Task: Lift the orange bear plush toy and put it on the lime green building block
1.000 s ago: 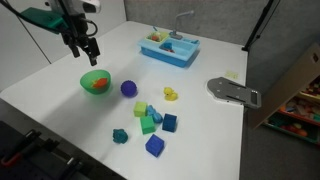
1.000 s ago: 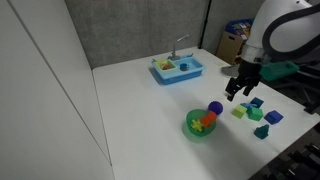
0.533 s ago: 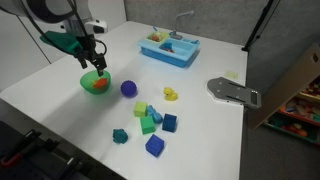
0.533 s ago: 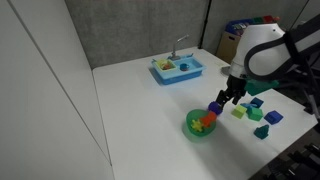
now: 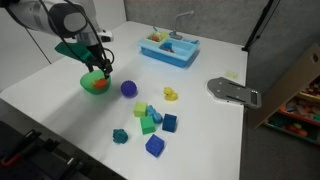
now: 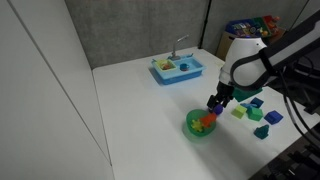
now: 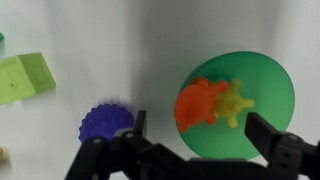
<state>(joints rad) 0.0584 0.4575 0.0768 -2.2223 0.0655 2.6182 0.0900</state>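
Over the green bowl (image 5: 88,79) my tool (image 5: 103,68) hangs pointing down, the arm bent in above it in both exterior views. Its jaws stand wide apart and hold nothing; in the wrist view the orange bear (image 7: 198,102) shows between them. The bear lies inside the bowl, touching a yellow toy (image 7: 232,103). A purple ball (image 7: 105,122) sits just beside the bowl's rim, with the lime green block (image 7: 25,77) beyond it, apart from the bowl. Bare bench (image 5: 50,90) lies open on the bowl's other side.
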